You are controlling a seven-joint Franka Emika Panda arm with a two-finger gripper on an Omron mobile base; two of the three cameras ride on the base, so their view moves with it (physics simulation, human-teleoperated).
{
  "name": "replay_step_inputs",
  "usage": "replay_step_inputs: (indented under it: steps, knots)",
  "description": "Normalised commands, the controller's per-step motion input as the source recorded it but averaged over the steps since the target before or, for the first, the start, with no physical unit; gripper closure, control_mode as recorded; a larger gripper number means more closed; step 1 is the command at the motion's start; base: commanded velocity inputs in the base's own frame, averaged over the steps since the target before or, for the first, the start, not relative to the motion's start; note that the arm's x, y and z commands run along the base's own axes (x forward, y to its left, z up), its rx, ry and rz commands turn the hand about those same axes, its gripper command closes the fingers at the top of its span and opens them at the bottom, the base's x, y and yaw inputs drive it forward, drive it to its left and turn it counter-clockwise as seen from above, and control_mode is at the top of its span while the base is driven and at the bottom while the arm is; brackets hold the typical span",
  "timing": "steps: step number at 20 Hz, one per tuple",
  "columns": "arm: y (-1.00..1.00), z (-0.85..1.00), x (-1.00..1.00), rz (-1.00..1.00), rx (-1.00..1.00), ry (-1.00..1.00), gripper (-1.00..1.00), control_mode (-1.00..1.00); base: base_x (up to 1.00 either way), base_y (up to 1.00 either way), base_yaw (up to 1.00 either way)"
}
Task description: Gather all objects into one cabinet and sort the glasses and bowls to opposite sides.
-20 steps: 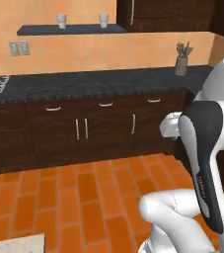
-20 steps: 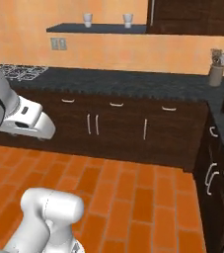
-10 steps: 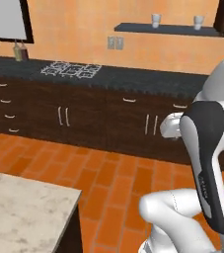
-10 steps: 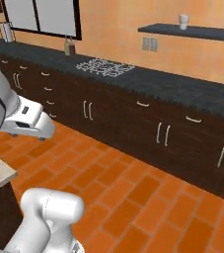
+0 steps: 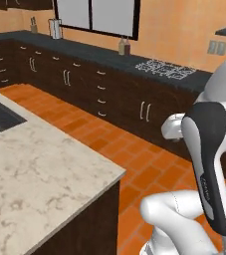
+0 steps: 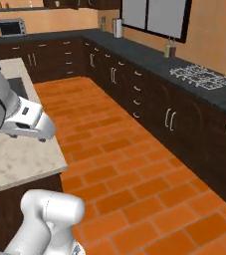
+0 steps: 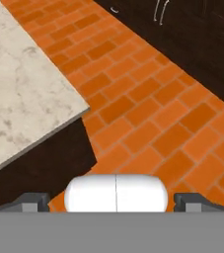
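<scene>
Pincer [image 7: 111, 202] spread wide and empty above brick floor [image 7: 148, 113], marble bench [image 7: 19, 89] corner just beside — swing carelessly, it clips.

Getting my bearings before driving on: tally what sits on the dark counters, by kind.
Bottles: 2
Stovetop: 1
White roll: 1
Knife block: 1
Toaster oven: 1
Total: 6

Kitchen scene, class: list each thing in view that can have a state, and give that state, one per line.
gripper: open, holding nothing
base cabinet doors: shut
drawers: shut
stovetop: bare, no pot on it
marble island counter: nothing on the part in view
toaster oven: door shut
</scene>
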Motion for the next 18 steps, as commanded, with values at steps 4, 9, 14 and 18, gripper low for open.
replay_step_inputs:
  steps: [4,9,14,18]
  knots:
    - [0.0,0.0,0.0,0.0,0.0,0.0,-1.0,1.0,0.05,-0.74,0.42]
    - [0.0,0.0,0.0,0.0,0.0,0.0,-1.0,1.0,0.04,-1.0,0.28]
    - [0.0,0.0,0.0,0.0,0.0,0.0,-1.0,1.0,0.3,-1.0,0.26]
    - [0.0,0.0,0.0,0.0,0.0,0.0,-1.0,1.0,0.72,-1.0,0.32]
